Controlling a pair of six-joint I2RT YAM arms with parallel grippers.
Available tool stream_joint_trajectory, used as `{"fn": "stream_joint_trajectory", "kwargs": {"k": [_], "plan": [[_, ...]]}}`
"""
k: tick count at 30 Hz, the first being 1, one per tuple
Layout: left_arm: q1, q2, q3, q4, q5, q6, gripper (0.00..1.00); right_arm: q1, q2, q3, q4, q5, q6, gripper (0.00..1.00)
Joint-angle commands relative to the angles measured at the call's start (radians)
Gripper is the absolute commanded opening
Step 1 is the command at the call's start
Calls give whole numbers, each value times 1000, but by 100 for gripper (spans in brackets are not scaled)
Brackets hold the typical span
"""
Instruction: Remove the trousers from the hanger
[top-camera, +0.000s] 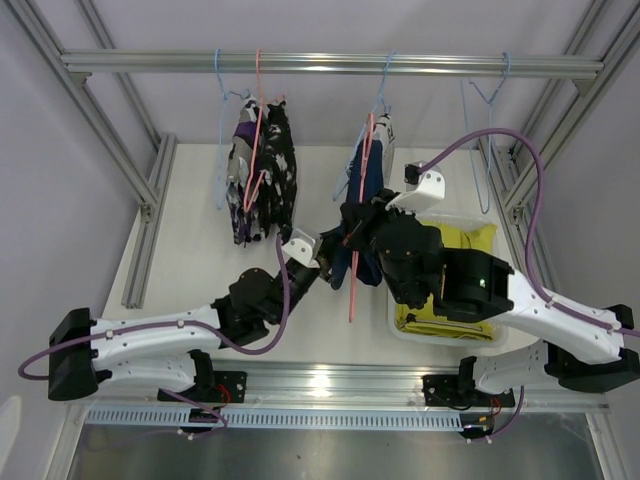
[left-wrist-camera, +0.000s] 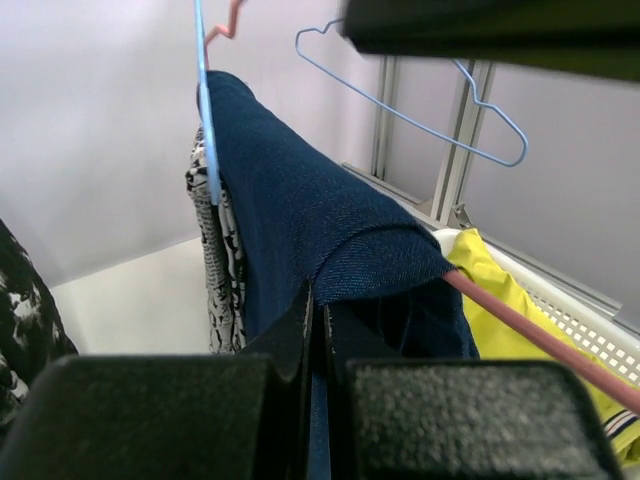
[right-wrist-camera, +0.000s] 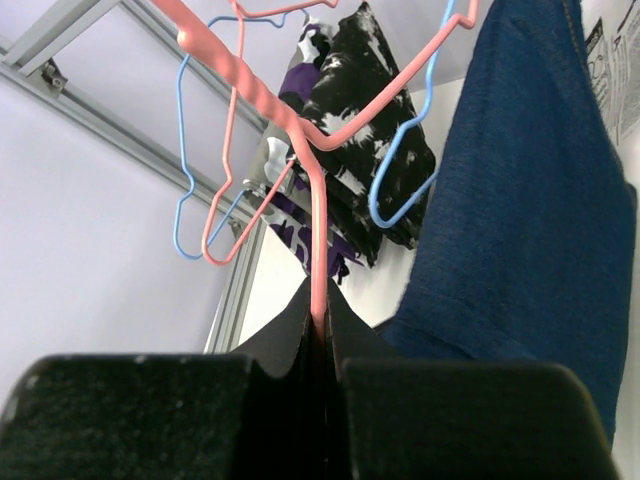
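Left gripper (left-wrist-camera: 318, 335) clenched on navy trousers (left-wrist-camera: 300, 220) draped over pink hanger (left-wrist-camera: 520, 323), right gripper (right-wrist-camera: 320, 335) pinching that hanger, yellow-green trousers (top-camera: 470, 240) in white bin (top-camera: 396, 322), patterned trousers (top-camera: 262, 170) hanging from rail (top-camera: 330, 63)

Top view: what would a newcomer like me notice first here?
Two arms meet mid-table at the navy trousers on their hanger: the left fingers pinch the cloth, the right fingers clamp the pink hanger. Patterned trousers hang further left, and yellow-green trousers lie in the basket on the right.
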Motion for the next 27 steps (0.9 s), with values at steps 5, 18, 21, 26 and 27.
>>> {"fn": "stream_joint_trajectory", "kwargs": {"k": [5, 18, 21, 26, 27], "plan": [[-1, -152, 38, -2, -3, -42, 1, 12, -74, -109, 89, 104, 62, 0], [1, -312, 101, -98, 39, -54, 1, -48, -71, -289, 158, 85, 119, 0], [-1, -329, 106, -104, 32, -44, 1, -71, -70, -329, 165, 65, 142, 0], [-1, -355, 123, -120, 25, -24, 1, -95, -61, -393, 178, 29, 171, 0], [1, -361, 128, -126, 23, -21, 1, -103, -59, -401, 178, 23, 174, 0]]}}
